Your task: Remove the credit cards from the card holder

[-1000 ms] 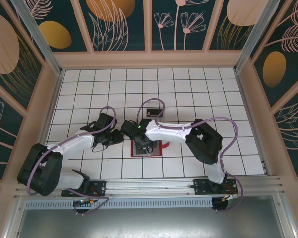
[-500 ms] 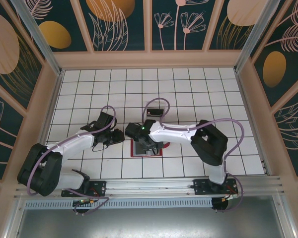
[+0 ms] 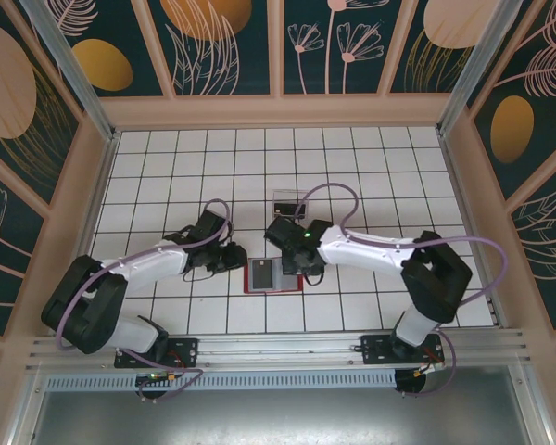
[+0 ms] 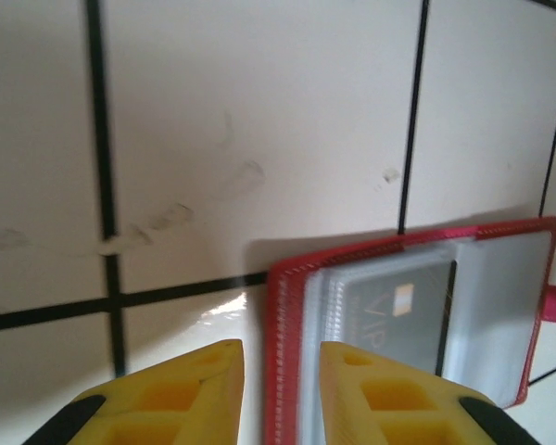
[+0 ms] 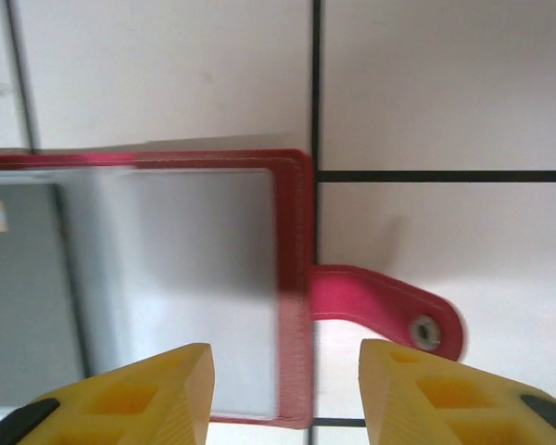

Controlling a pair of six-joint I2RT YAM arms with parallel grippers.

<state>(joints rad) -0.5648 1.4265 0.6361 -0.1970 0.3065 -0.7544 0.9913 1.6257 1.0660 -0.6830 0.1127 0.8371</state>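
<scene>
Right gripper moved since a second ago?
Yes. The yellow-fingered right gripper shifted rightward in the top view, from the middle of the open red folding wallet to its right edge.

The card holder (image 3: 271, 275) lies open and flat on the table (image 3: 167, 167), nearer its near edge than its far edge and about midway between its left and right edges, with a small tray (image 3: 285, 202) behind it toward the middle of the table. A credit card (image 4: 398, 315) sits in the holder's left half, and the closure tab (image 5: 380, 315) sticks out from its right side onto the table. The left gripper (image 3: 235, 258) is at the holder's left edge and the right gripper (image 3: 307, 270) at its right edge.
</scene>
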